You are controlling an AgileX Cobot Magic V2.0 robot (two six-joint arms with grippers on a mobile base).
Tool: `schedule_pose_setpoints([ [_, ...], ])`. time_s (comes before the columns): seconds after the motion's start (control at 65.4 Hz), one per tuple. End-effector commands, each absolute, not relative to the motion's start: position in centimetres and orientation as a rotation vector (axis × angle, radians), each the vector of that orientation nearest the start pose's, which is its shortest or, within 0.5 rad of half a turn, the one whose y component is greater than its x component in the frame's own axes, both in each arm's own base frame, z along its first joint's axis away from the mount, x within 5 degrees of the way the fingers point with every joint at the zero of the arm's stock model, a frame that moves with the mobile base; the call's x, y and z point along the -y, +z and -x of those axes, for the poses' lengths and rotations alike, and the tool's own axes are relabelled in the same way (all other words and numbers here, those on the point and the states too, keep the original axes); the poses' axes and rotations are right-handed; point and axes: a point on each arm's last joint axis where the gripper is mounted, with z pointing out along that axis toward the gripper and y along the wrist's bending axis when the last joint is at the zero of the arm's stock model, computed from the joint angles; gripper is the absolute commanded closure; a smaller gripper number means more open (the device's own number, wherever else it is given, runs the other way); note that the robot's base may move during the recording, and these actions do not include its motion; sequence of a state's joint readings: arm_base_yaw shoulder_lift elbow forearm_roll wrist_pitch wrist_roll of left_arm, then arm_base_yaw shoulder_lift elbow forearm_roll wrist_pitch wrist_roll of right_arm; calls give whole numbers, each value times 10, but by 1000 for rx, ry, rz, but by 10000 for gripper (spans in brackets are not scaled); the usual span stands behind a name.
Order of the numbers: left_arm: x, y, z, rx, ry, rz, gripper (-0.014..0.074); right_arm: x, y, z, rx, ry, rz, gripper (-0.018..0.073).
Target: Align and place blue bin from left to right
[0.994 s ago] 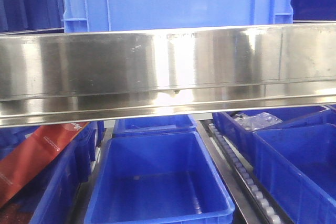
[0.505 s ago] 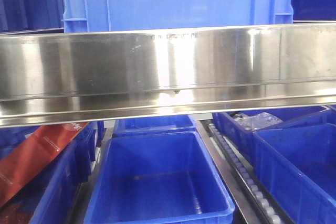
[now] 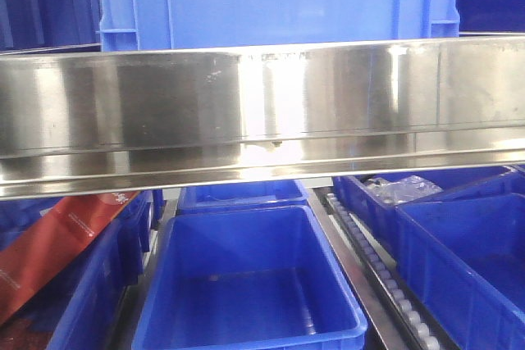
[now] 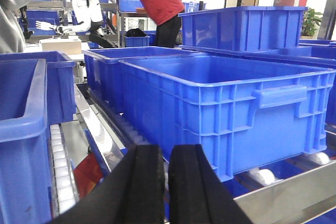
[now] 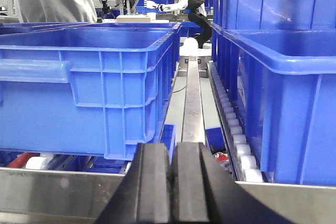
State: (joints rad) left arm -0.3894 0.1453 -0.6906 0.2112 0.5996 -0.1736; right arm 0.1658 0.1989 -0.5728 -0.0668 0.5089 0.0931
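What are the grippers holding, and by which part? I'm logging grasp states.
Nothing. The left gripper and right gripper are both shut on nothing, just short of the blue bin.

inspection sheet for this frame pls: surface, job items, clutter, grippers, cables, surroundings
Surface: steel rail across the front; white rollers carry the bins.
Job's things: blue bin upright on the rollers, apparently empty, ungripped.
Clutter: red bag and clear wrap in the lower bins.
Grippers: left gripper and right gripper shut, empty, short of the bin.
Cables: nothing seen.
Surroundings: person in red; more bins.
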Motion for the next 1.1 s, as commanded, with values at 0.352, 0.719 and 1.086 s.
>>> schedule_pose_setpoints([
  [0.352,4,273,-37,-1494,-114,-120,574,-3,345,-36,-1591,111,90,648],
  [0.719,4,215,-56,-1468,-89,-36,574,-3,345,-36,-1591,111,90,648],
  [1.086,-2,215,-56,-1460,14,48,574,-3,345,-36,-1591,111,90,648],
])
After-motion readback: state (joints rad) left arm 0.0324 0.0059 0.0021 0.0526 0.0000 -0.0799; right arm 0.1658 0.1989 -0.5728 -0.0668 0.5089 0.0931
